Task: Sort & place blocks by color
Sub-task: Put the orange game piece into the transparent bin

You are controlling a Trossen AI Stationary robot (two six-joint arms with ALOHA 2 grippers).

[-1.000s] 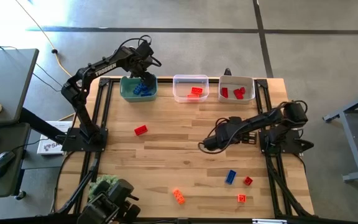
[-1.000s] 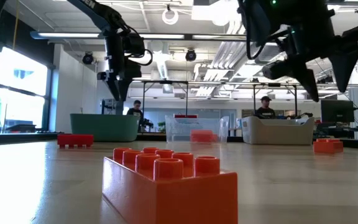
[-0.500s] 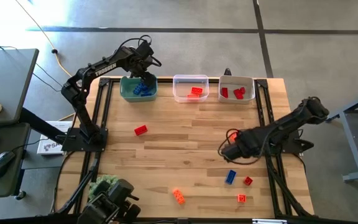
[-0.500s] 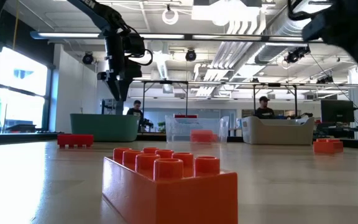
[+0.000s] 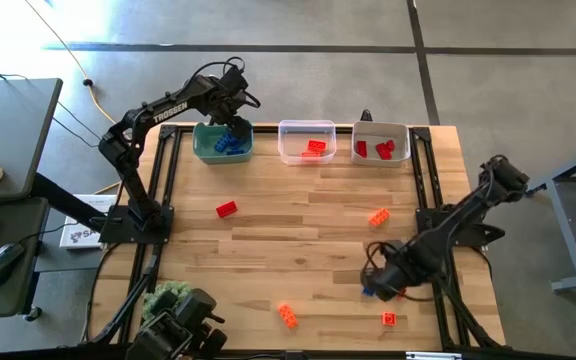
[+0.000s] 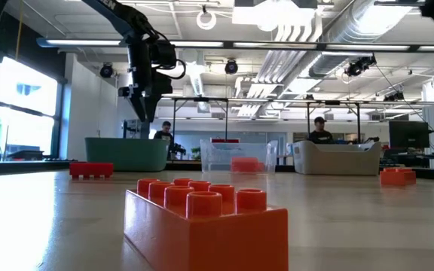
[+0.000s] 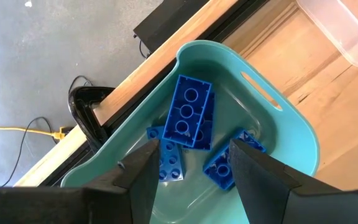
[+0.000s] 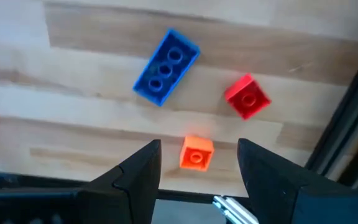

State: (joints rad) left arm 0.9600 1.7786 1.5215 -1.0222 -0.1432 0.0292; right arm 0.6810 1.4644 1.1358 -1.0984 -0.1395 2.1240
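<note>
Jaws on the right gripper (image 8: 197, 165) stand apart with nothing between them, hanging over three loose blocks near the table's right front: a long blue block (image 8: 166, 66), a small red block (image 8: 247, 97) and a small orange block (image 8: 197, 152), which sits closest to the gap between the fingers. In the high view the right arm covers most of that cluster; only the small orange block (image 5: 388, 319) shows clear.

Left gripper (image 7: 191, 168) also has its jaws spread and empty, held above the teal bin (image 7: 291, 121) at the back left; several blue blocks (image 7: 190, 112) lie inside it. Next along the back edge are the clear bin (image 5: 306, 142) holding orange-red pieces and the white bin (image 5: 381, 143) holding red ones.

Other strays: a red block (image 5: 227, 209) left of centre, an orange block (image 5: 378, 216) right of centre, an orange block (image 5: 287, 315) at the front edge.

Handling, as a guess: hard, light, rigid plastic, not fragile, smooth sides likely a bit slippery and easy to nudge across the wooden table (image 5: 298, 240). Best hold is across the two flat side walls, on the short width for the long blue one, fingers squared to its tilt. Avoid pinching studs or corners. The blocks sit close together, so a finger could bump a neighbour.
</note>
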